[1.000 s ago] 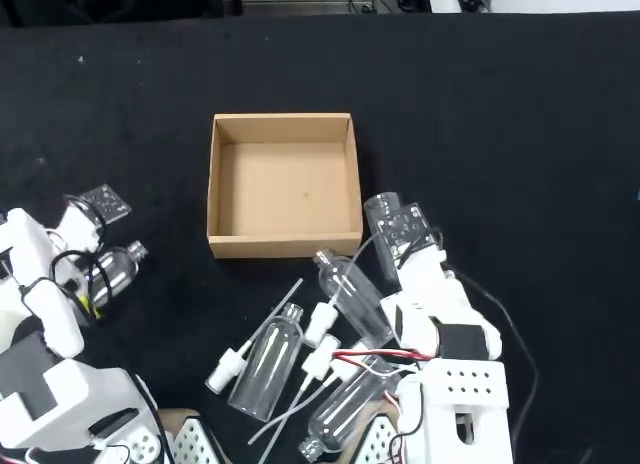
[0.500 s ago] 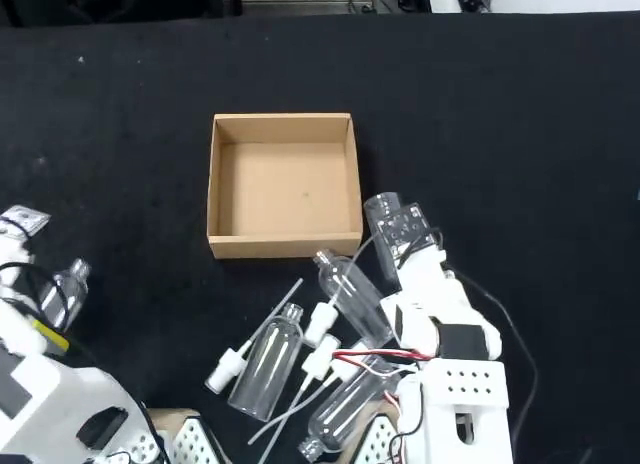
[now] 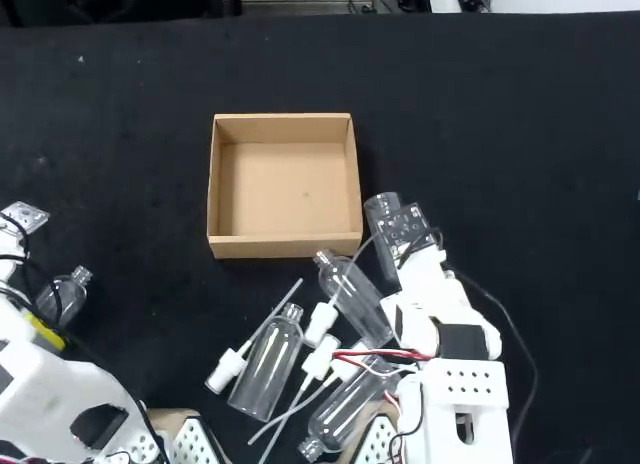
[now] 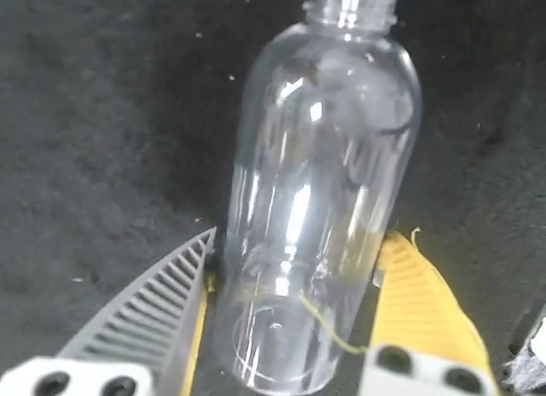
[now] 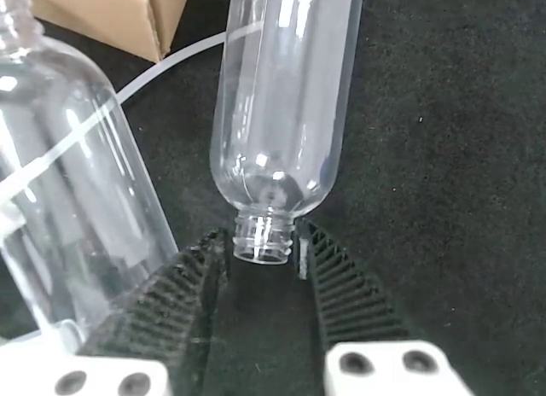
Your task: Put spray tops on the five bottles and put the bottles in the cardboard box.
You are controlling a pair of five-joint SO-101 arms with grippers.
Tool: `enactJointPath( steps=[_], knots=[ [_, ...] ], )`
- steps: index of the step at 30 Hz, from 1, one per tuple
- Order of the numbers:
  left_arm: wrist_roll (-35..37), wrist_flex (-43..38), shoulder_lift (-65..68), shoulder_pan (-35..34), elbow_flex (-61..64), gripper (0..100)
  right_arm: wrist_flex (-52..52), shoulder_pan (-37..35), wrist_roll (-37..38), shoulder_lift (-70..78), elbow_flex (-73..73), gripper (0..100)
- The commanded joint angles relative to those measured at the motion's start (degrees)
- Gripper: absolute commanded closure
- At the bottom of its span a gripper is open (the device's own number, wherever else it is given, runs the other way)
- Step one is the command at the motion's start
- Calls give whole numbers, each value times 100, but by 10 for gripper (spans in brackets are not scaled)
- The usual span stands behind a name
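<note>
My left gripper (image 4: pixel 299 242) is part open around the lower body of a clear open-necked bottle (image 4: pixel 320 183). In the high view this bottle (image 3: pixel 66 287) (image 3: pixel 52 304) lies on the cloth at the left, between that gripper's fingers. My right gripper (image 5: pixel 263 234) is shut on the neck of a second clear bottle (image 5: pixel 286 97), which lies just right of the cardboard box's front corner (image 3: pixel 383 208). Three more clear bottles (image 3: pixel 352 294) (image 3: pixel 268 359) (image 3: pixel 345 409) lie in front of the open cardboard box (image 3: pixel 284 246), among white spray tops (image 3: pixel 228 369) (image 3: pixel 320 322) with thin tubes.
The right wrist view has a neighbouring bottle (image 5: pixel 77 191), a dip tube (image 5: pixel 183 59) and the box corner (image 5: pixel 111 12) close to the gripper. Black cloth lies bare behind and right of the box. Both arm bases stand at the front edge.
My left arm has swung left and toward the front edge, carrying its bottle away from the box. The right arm and the loose bottles have stayed put.
</note>
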Motion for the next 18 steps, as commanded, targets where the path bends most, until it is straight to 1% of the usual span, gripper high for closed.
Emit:
enactJointPath(
  steps=[1,7,13,15,18],
  knots=[
    [-387,18,18,84,-312,729,-123,-88,44,-92,-40,881],
    [-360,18,-9,242,-312,729,-123,-88,44,-92,-40,881],
    [-369,9,18,251,-338,729,-123,-88,44,-92,-40,881],
    [-360,-158,44,251,-268,730,-123,-88,44,-92,-40,881],
    [-360,-712,-18,233,198,730,-123,-88,44,-92,-40,881]
  ],
)
